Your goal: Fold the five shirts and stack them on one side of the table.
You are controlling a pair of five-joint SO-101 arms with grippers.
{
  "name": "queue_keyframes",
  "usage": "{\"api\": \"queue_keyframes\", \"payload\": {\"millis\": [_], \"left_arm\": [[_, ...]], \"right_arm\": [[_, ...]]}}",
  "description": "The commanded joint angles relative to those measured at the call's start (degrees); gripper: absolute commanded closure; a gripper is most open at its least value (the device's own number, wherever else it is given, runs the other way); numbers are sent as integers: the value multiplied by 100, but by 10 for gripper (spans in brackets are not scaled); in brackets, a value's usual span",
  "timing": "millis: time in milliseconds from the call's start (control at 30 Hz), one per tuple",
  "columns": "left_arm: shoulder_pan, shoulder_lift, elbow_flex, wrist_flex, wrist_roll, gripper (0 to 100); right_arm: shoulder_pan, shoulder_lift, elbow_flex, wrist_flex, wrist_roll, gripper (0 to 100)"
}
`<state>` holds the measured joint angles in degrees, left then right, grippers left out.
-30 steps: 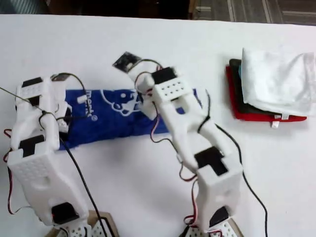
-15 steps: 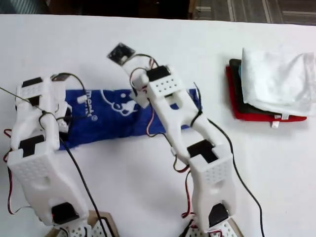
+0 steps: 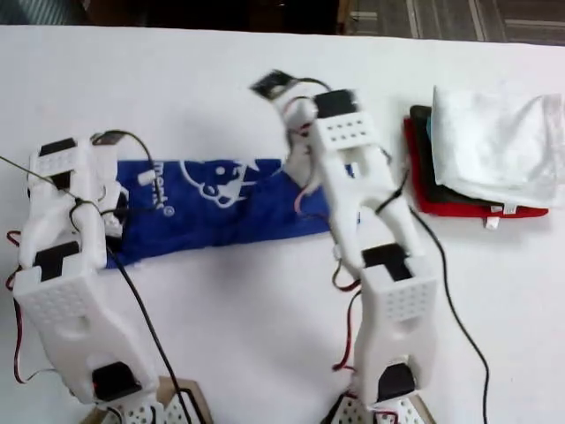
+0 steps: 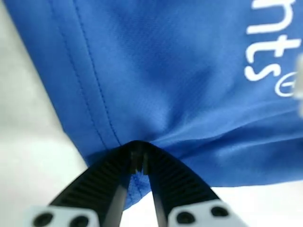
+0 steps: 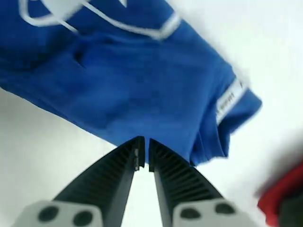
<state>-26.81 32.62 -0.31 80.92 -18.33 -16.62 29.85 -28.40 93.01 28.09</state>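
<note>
**High view.** The blue shirt [image 3: 221, 208] lies on the white table [image 3: 265, 336] as a long folded band between the two arms. The left arm [image 3: 62, 230] covers one end of the band and the right arm [image 3: 353, 168] covers the other. Both grippers are hidden beneath their wrists. Well apart, at the table's right side, is a stack with a red shirt [image 3: 441, 208] at the bottom, a dark shirt [image 3: 421, 115] above it and a white shirt [image 3: 494, 141] on top. The picture edge cuts off the stack.

**Left wrist view.** The left gripper [image 4: 138, 158] has its fingers pressed together, pinching the hem of the blue shirt [image 4: 180, 71]. The cloth puckers toward the tips. The white print [image 4: 270, 47] is cut off at the edge.

**Right wrist view.** The right gripper [image 5: 142, 153] has its fingers drawn together, with only a thin slit between them. The tips sit at the edge of the blue shirt [image 5: 132, 90]. Whether cloth is caught between them cannot be determined. A white label [image 5: 227, 99] shows at the shirt's folded end. A corner of the red shirt [image 5: 279, 196] is cut off.
</note>
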Motion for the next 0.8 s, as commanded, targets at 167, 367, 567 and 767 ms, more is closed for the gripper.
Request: {"api": "queue_keyframes", "payload": {"millis": [167,367,567,767], "left_arm": [[0,158,-84,-53,0,974],[0,158,-66,-53,0,974],[0,158,-84,-53,0,974],[0,158,-92,-53,0,974]], "right_arm": [[523,-84,1231,-418,-9,977],[989,-84,2101,-1402,141,977],[1209,-136,2321,-1156,431,977],[804,-1042,2295,-1112,440,977]]}}
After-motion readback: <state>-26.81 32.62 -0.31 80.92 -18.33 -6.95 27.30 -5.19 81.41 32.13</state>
